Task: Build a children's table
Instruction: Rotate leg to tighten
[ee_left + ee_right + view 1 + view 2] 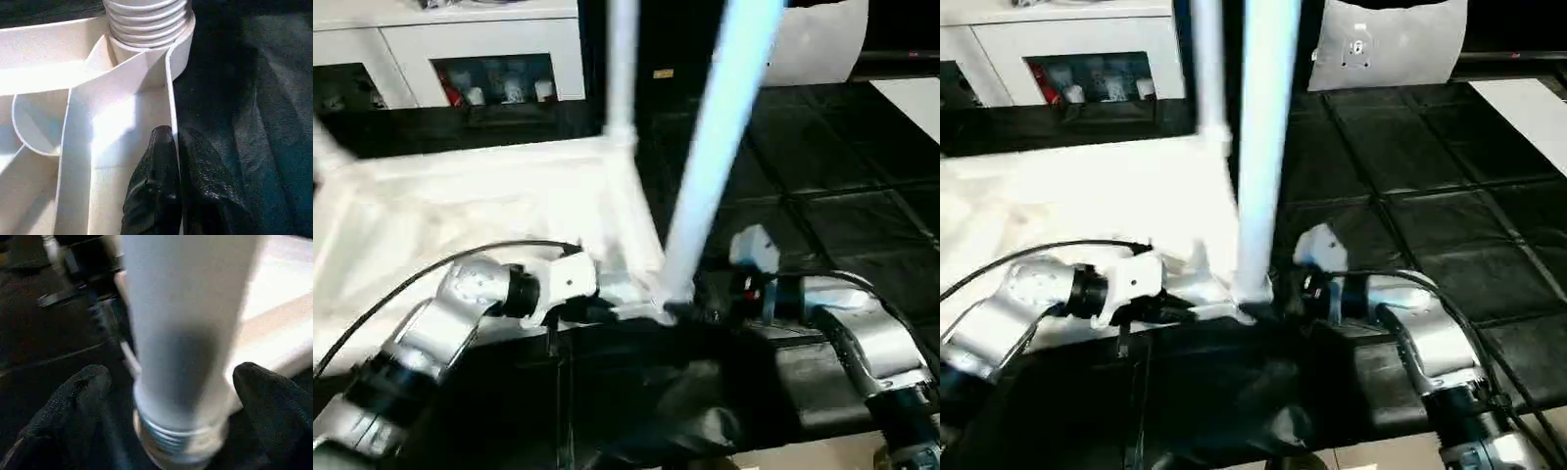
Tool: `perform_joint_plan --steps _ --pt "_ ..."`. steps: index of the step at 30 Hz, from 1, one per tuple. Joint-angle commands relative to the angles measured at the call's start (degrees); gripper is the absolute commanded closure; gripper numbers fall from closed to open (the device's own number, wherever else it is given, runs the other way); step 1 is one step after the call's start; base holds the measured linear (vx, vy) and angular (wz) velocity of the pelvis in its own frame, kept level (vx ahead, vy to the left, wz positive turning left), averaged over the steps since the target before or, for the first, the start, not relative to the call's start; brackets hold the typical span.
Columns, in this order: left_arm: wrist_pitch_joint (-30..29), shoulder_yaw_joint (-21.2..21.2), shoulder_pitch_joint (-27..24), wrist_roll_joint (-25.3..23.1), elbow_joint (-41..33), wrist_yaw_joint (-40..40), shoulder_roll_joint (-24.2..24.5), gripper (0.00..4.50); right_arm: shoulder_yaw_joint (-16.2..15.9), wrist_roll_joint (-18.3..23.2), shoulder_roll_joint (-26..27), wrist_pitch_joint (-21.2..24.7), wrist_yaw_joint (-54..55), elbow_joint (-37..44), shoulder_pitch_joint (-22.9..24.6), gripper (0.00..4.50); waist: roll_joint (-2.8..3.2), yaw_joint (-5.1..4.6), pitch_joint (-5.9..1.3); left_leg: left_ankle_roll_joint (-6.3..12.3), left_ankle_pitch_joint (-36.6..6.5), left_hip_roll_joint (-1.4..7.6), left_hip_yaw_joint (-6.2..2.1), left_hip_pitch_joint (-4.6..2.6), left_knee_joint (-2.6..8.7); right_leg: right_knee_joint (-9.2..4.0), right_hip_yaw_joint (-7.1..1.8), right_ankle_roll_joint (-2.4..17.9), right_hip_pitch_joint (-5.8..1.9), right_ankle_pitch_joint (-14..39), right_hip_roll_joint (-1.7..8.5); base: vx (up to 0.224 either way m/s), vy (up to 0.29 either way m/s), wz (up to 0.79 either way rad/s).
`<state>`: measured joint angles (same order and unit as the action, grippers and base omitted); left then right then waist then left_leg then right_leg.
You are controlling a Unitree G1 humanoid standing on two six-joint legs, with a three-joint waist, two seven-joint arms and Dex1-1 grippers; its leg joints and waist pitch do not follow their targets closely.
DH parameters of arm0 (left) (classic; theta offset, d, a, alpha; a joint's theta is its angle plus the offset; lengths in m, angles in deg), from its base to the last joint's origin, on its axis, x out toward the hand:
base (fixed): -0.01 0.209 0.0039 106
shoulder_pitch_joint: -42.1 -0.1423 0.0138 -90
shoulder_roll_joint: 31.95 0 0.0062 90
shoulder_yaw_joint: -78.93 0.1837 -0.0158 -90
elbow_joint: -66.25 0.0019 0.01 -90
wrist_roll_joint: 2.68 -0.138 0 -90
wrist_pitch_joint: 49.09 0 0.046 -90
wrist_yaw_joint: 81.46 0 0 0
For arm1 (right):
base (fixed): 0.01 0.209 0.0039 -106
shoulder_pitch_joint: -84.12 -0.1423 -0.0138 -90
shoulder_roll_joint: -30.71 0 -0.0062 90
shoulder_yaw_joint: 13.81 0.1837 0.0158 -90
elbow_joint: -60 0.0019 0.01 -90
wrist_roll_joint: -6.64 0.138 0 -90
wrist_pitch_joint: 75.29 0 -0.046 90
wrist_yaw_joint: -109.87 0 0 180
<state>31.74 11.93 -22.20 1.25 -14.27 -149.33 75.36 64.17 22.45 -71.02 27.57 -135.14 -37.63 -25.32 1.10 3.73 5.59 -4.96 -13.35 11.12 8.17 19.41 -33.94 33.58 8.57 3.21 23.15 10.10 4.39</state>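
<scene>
The children's table top (460, 206) lies upside down, white, with its ribbed underside up. One leg (622, 69) stands in the far right corner socket. A second leg (715, 147) rises from the near right corner socket (668, 305), its threaded base (146, 19) seated in it. My left gripper (177, 161) is shut on the table top's rim wall (172, 98) just beside that socket, one finger inside and one outside. My right gripper (176, 396) is open around the base of the near leg (186, 333), with both fingers (73, 401) standing apart from it.
The table top rests on a black stand (636, 392) in front of me. A creased black sheet spreads to the right. A white cabinet (494, 78) with small items behind glass stands at the back, with a white cloth-covered object (1391, 44) at the back right.
</scene>
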Motion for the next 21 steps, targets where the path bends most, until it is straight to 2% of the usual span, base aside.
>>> perform_joint_plan --steps 1,5,9,14,15,18,19,20,21 --pt "3.57 2.26 1.61 -0.72 0.63 -3.48 -0.32 4.50 -1.26 -1.20 -0.70 -0.98 -1.76 -1.57 -1.14 0.30 0.11 -0.18 -3.85 8.11 1.08 2.17 0.00 0.69 3.42 -3.28 -4.54 10.83 -4.05 9.06 4.57 0.000 0.000 0.00" --pt "5.07 2.49 2.76 -0.91 2.70 -4.74 -0.33 4.50 -1.26 -0.88 -0.53 -0.48 -3.01 -3.51 -2.77 0.67 0.04 -0.07 -3.92 6.96 0.27 2.33 -0.03 0.67 3.49 -3.22 -4.61 10.45 -4.10 9.85 4.57 0.000 0.000 0.00" --pt "5.78 2.43 3.10 -0.79 3.52 -5.35 -0.42 4.50 -1.42 -0.60 -0.59 -0.39 -3.69 -4.08 -3.47 1.03 0.08 -0.12 -4.00 7.29 0.94 2.25 -0.01 0.79 3.31 -2.93 -4.58 11.08 -4.14 8.00 4.50 0.000 0.000 0.00" --pt "7.04 2.35 3.55 -0.95 5.00 -6.26 -0.69 4.50 -1.87 -1.13 0.00 -1.50 -4.99 -6.92 -4.71 1.48 0.04 0.07 -3.99 7.11 0.53 2.25 0.10 0.83 3.25 -3.02 -4.56 11.00 -4.12 9.30 4.60 0.000 0.000 0.00" --pt "7.19 2.23 3.48 -0.89 5.12 -6.32 -0.68 4.50 -2.07 -1.15 0.15 -1.46 -5.29 -7.21 -4.79 1.67 0.07 0.06 -3.81 6.81 -0.07 2.31 0.07 0.79 3.35 -3.10 -4.55 10.83 -4.06 10.05 4.57 0.000 0.000 0.00" --pt "7.22 1.97 3.08 -0.82 5.02 -6.23 -0.58 4.50 -2.66 -1.14 0.32 -1.17 -5.96 -7.25 -4.51 1.78 0.03 0.05 -3.82 6.62 -0.20 2.30 0.06 0.83 3.35 -3.10 -4.58 10.51 -4.13 10.23 4.53 0.000 0.000 0.00" --pt "6.82 1.77 2.80 -0.76 4.85 -5.90 -0.57 4.50 -2.90 -1.20 0.38 -1.09 -6.00 -7.14 -4.13 1.81 0.23 0.02 -3.61 6.67 -0.27 2.30 0.07 0.84 3.38 -3.16 -4.57 10.51 -4.00 10.00 4.47 0.000 0.000 0.00" --pt "6.54 1.62 2.58 -0.71 4.69 -5.66 -0.55 4.50 -3.05 -1.25 0.43 -1.03 -6.00 -7.00 -3.84 1.82 0.15 0.01 -3.68 6.73 -0.18 2.27 0.08 0.85 3.35 -3.14 -4.59 10.54 -4.05 9.72 4.48 0.000 0.000 0.00" --pt "5.66 0.99 2.15 -0.49 4.42 -4.47 -0.89 4.50 -3.12 -0.93 0.70 0.05 -5.56 -6.36 -3.13 1.83 0.40 0.02 -3.40 6.72 -0.40 2.27 0.03 0.89 3.42 -3.14 -4.56 10.62 -3.95 9.75 4.47 0.000 0.000 0.00"
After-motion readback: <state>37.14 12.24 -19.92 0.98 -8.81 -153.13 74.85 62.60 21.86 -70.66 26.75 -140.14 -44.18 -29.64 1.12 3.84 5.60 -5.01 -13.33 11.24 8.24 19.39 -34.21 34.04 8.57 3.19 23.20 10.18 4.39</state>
